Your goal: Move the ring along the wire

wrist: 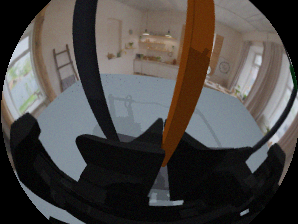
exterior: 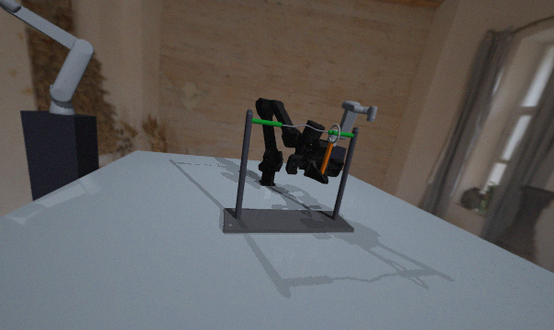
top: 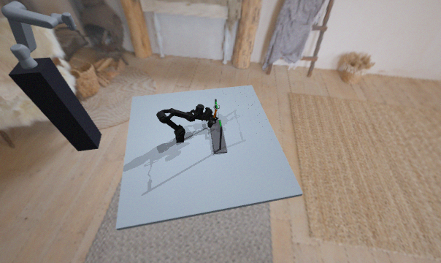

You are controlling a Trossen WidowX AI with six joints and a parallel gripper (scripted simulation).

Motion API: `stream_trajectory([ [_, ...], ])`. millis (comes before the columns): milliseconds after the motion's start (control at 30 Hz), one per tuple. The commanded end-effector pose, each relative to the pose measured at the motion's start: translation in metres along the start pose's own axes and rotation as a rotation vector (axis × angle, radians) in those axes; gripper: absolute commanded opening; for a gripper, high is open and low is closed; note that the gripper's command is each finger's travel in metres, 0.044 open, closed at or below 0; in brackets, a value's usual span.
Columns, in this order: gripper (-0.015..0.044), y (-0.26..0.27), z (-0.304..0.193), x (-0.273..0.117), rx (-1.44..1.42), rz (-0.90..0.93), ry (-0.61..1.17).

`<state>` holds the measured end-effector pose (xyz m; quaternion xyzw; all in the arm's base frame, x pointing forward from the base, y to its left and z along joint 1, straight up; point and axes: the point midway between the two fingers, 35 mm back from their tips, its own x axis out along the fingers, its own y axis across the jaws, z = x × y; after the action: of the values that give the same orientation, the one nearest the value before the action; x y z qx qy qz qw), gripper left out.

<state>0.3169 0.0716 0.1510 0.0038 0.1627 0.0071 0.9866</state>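
The ring is around the right green part in the exterior view, near that part's inner end; the wire passes through it. Whether they touch is too small to tell. Its orange handle slopes down from the ring. My gripper is shut on the handle's lower end, below the wire. The thin grey wire runs to the left green part by the left post. The right post stands just beyond the gripper.
The posts stand on a dark grey base plate on the pale blue table. My arm reaches in from behind the stand in the exterior view. Another grey arm stands on a dark pedestal off the table.
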Motion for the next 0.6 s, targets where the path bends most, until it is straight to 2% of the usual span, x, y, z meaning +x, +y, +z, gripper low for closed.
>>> stream_trajectory([
  [0,-0.015,0.0,0.0,0.001,0.008,-0.005,-0.006],
  [567,-0.015,0.001,-0.013,0.006,0.008,-0.004,-0.006],
])
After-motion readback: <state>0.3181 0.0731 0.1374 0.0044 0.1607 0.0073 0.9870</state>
